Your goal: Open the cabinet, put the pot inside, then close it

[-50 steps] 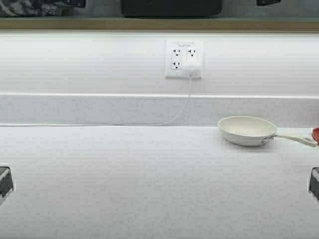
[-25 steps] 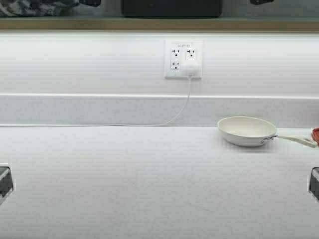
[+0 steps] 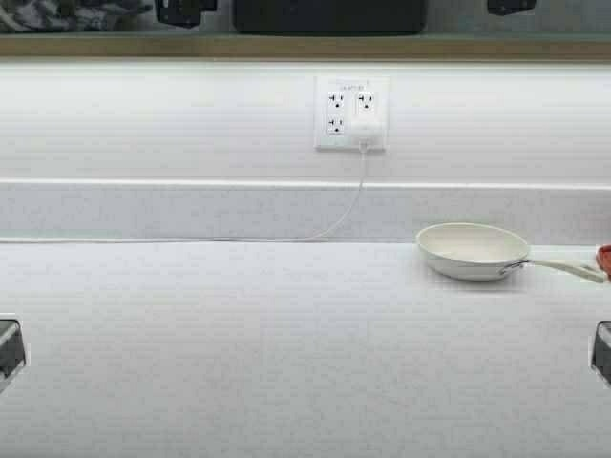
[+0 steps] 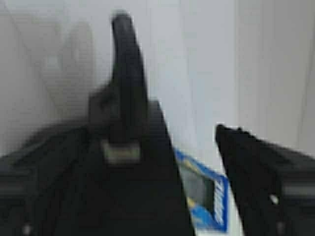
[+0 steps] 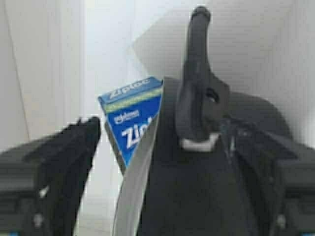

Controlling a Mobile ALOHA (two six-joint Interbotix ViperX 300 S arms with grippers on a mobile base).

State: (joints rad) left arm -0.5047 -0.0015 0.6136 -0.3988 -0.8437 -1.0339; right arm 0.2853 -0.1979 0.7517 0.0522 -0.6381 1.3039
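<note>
The black pot (image 3: 329,13) stands inside the cabinet (image 3: 305,46), at the top edge of the high view. Only its lower part shows there. My left gripper (image 3: 183,10) and right gripper (image 3: 511,5) are up beside it, one on each side. In the left wrist view the left gripper (image 4: 152,147) is open around the pot's side (image 4: 118,196), with the loop handle (image 4: 125,73) between the fingers. In the right wrist view the right gripper (image 5: 187,142) is open around the other loop handle (image 5: 197,78). The pale cabinet interior (image 5: 49,64) surrounds both.
A blue Ziploc box (image 5: 133,123) stands in the cabinet behind the pot, and it also shows in the left wrist view (image 4: 206,196). On the white counter (image 3: 239,353) lies a small white frying pan (image 3: 473,250). A wall outlet (image 3: 351,113) has a white cable plugged in.
In the high view my left gripper has come further into sight at the top, shifting right toward the pot. The pot, the pan and the counter have not moved.
</note>
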